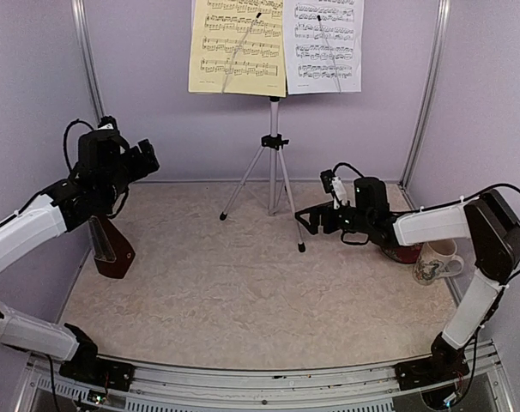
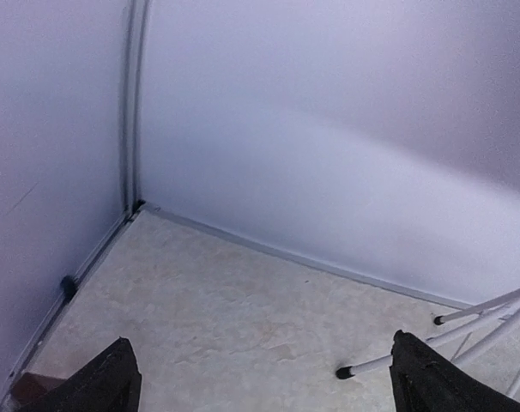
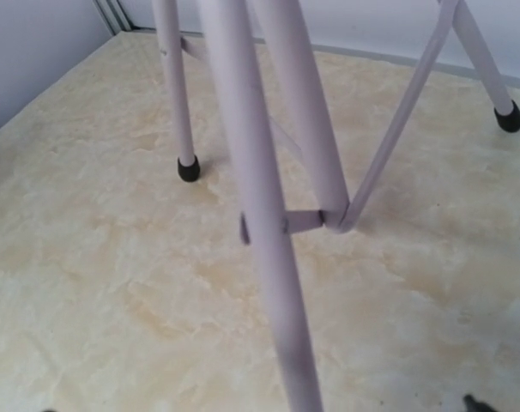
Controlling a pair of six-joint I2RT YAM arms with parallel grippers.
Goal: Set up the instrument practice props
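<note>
Music stand [image 1: 275, 142] is up at the back of the table [image 1: 243, 292], with the yellow sheet [image 1: 237, 47] and white sheet [image 1: 324, 45] side by side on it. The metronome [image 1: 114, 249] stands upright at the far left. Left gripper [image 2: 269, 386] hangs spread wide, holding nothing. Right gripper [image 1: 307, 221] is spread wide too, low around a stand leg without pinching it.

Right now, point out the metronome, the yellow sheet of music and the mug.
metronome [image 1: 117, 257], top external view, on its brown lower body.
yellow sheet of music [image 1: 213, 51], top external view, on the page's left half.
mug [image 1: 436, 256], top external view, on its flowered side.
</note>
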